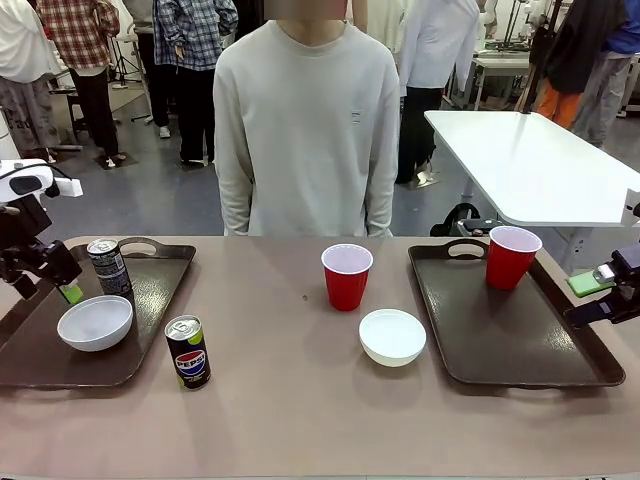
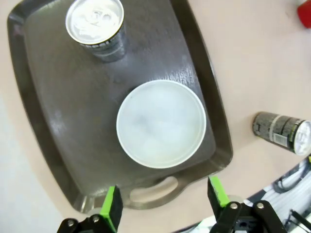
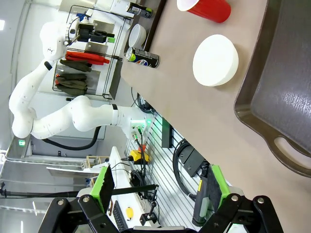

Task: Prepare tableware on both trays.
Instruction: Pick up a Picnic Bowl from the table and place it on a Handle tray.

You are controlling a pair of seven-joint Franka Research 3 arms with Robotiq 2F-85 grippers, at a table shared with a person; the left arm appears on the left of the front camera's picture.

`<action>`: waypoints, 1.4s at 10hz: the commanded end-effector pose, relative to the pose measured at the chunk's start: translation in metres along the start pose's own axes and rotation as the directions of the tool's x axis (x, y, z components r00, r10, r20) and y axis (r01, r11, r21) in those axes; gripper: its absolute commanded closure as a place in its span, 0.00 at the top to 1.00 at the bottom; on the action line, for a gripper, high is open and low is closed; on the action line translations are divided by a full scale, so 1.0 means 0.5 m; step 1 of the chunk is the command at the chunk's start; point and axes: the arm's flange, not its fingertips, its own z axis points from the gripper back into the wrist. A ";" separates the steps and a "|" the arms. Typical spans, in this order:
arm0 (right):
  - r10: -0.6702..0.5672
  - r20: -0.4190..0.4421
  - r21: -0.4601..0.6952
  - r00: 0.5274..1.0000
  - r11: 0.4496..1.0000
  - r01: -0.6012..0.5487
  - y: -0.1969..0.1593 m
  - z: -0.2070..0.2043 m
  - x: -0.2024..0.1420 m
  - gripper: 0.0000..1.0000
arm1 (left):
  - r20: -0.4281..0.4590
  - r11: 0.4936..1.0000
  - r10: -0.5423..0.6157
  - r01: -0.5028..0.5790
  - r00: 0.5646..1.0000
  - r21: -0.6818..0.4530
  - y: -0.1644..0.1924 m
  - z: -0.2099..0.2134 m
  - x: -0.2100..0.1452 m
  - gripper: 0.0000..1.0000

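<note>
Left wrist view — bowl [image 2: 161, 124] and black can [image 2: 95, 22] together on tray [image 2: 53, 121]

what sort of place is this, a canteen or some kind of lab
Most likely a robotics lab or workshop, not a canteen: a white robot arm works at the table, and people stand around another white work table behind.

Glossy, finely textured brown plastic tray [image 2: 63, 121], smooth white bowl [image 2: 161, 124], shiny metal-topped can [image 2: 97, 26], matt tan counter [image 1: 300, 400], red plastic cup [image 1: 346, 282]
</note>
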 end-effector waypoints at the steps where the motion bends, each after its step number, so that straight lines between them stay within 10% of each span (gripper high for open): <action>1: 0.015 0.019 0.030 1.000 0.999 -0.016 0.001 0.000 0.006 1.00 | -0.019 0.999 0.025 -0.024 1.000 0.029 -0.011 0.012 -0.001 0.92; 3: 0.015 0.019 0.030 1.000 0.999 -0.016 0.001 0.000 0.006 1.00 | 0.069 0.990 -0.015 0.024 0.998 -0.140 -0.022 0.053 0.004 0.92; 5: 0.015 0.019 0.030 1.000 0.999 -0.016 0.001 0.000 0.006 1.00 | 0.208 0.856 0.023 0.088 0.978 -0.509 0.038 0.114 -0.032 0.92; 11: -0.014 -0.125 -0.390 0.992 0.920 -0.036 0.232 -0.042 0.037 1.00 | 0.284 0.492 0.163 0.172 0.945 -0.853 0.213 0.109 -0.085 0.92; 14: -0.070 -0.224 -0.488 0.972 0.871 -0.050 0.302 -0.123 0.101 1.00 | 0.284 0.538 0.271 0.100 0.920 -0.837 0.262 0.115 -0.098 0.92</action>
